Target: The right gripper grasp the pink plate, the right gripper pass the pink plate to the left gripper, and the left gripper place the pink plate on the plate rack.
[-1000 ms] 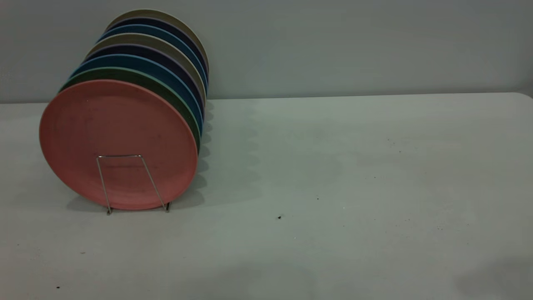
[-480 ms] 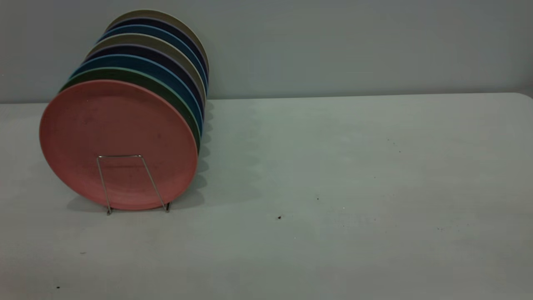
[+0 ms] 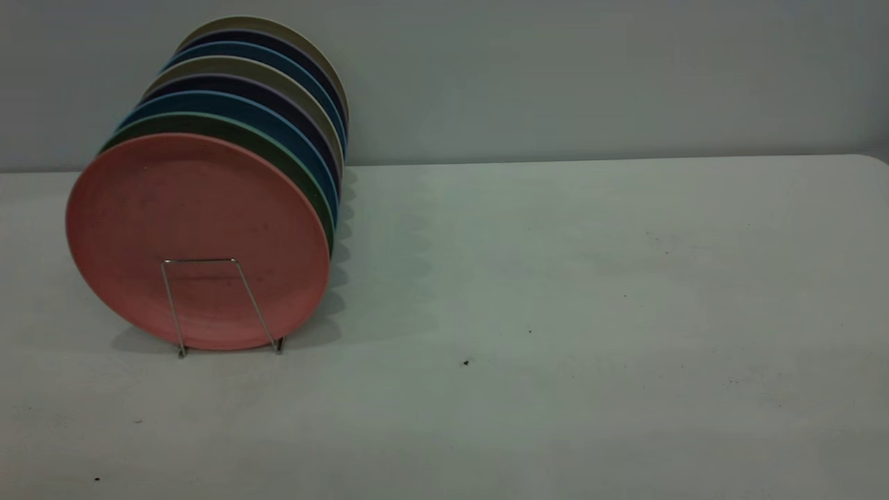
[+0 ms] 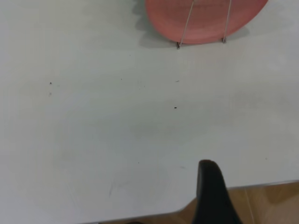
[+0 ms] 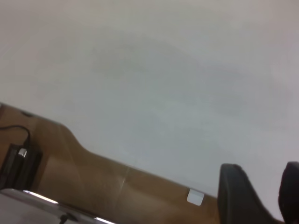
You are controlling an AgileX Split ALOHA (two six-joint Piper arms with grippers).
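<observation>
The pink plate [image 3: 197, 239] stands upright, propped by the plate rack [image 3: 208, 302] – right gripper [image 5: 259, 196] apart and empty, left gripper [image 4: 211, 193] indeterminate.

Pink plate [image 3: 198, 239] upright at front of plate rack [image 3: 208, 302] w/ other plates [image 3: 278, 104]

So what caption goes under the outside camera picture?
Pink plate standing upright at the front of a full plate rack.
</observation>
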